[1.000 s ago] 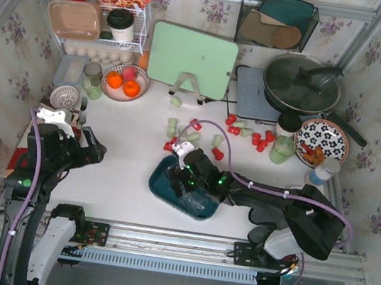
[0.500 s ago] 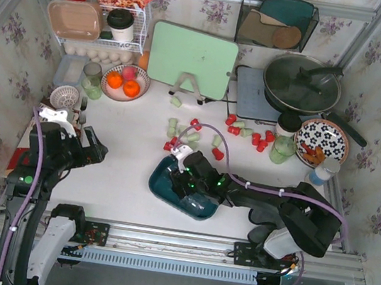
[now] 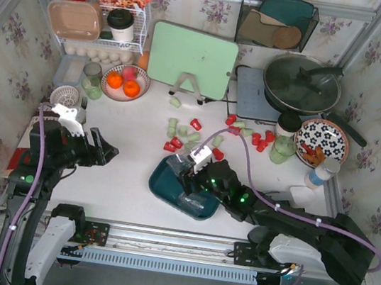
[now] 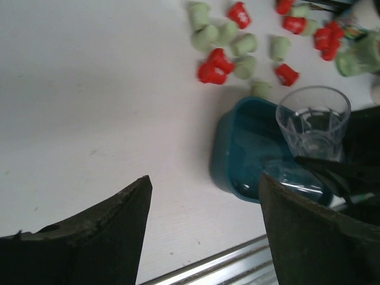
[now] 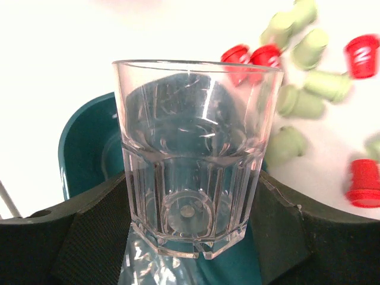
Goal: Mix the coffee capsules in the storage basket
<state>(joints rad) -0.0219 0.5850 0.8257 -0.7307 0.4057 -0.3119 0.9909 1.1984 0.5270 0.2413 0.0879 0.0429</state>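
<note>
Moved: right gripper (image 3: 203,177) has shifted slightly right since a second ago, and has risen.
Right gripper: clamped around a clear glass tumbler (image 5: 196,148) above the storage basket (image 3: 166,182).
Left gripper (image 4: 205,178): jaws apart, holding nothing, well left of the basket.
Coffee capsules (image 4: 244,43): scattered on the table (image 3: 133,141), just beyond the basket's far side.

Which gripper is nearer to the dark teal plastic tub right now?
Right. The right gripper, gripping a clear faceted glass, is directly over the dark teal plastic tub. The left gripper hangs open over the white table, well off to the tub's left in the top view.
</note>
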